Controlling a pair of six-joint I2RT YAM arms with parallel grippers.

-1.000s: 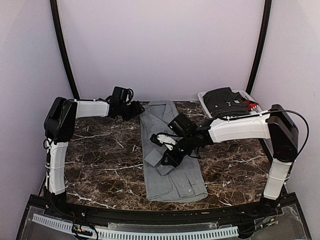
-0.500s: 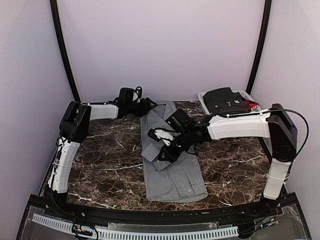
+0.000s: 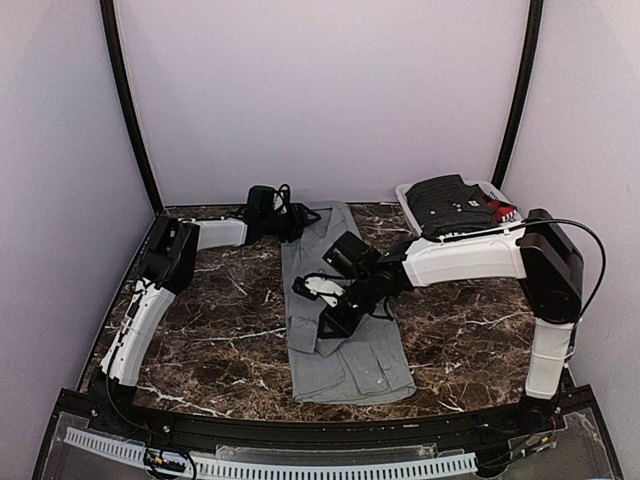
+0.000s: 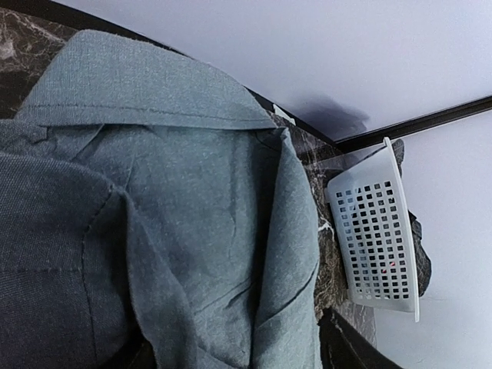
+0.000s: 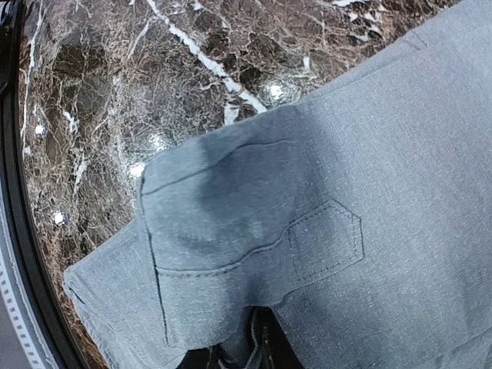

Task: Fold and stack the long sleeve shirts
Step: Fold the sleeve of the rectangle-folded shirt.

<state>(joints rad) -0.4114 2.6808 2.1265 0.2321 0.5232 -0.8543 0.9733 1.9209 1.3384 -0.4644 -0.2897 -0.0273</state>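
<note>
One long sleeve shirt (image 3: 345,350), plain grey with a collar, lies lengthwise on the marble table (image 3: 210,310), collar at the back. My left gripper (image 3: 298,220) is at the collar end. In the left wrist view the collar (image 4: 131,84) fills the top, and the gripper (image 4: 238,355) stands open with bunched cloth between its dark fingers (image 4: 342,344). My right gripper (image 3: 326,320) sits over the shirt's middle. In the right wrist view the sleeve cuff (image 5: 231,231) drapes over that gripper (image 5: 257,344), which looks shut on the cuff's edge.
A white perforated basket (image 3: 492,188) stands at the back right corner, also in the left wrist view as the basket (image 4: 377,238). A dark garment (image 3: 448,202) with a bit of red lies in it. Black frame posts and pale walls enclose the table.
My left arm has stretched farther back and right, bringing its gripper onto the collar. My right gripper has barely moved.
</note>
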